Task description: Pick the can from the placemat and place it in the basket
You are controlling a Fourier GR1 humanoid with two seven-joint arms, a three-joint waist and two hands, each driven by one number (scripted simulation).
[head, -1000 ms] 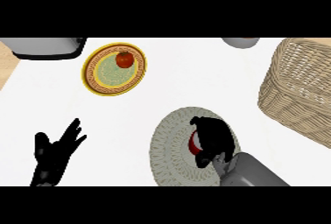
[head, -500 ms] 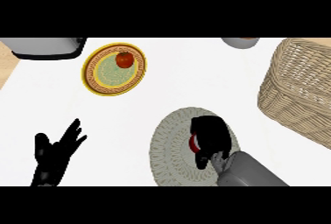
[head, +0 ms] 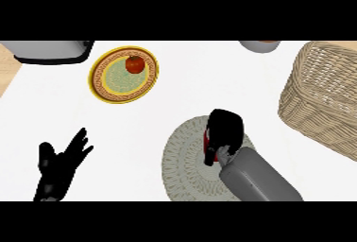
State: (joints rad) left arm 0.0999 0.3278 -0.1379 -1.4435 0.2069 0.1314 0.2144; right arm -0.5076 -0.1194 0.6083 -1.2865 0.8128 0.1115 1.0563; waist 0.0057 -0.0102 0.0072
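A round grey woven placemat [head: 188, 163] lies at the lower middle of the counter. My right hand [head: 225, 130] is over it, fingers curled round a red can [head: 207, 140], of which only a thin red strip shows at the hand's left side. The wicker basket [head: 324, 94] stands at the right edge, a short way right of that hand. My left hand [head: 61, 163] rests open at the lower left, fingers up, away from everything.
A yellow-rimmed plate [head: 118, 80] with a red tomato [head: 135, 64] on it sits at the upper left. A grey appliance [head: 49, 50] is at the top left corner, and a grey bowl [head: 260, 45] at the top edge.
My right hand has closed tighter over the can and shifted slightly up on the placemat; less of the red can shows. The left hand has stayed still.
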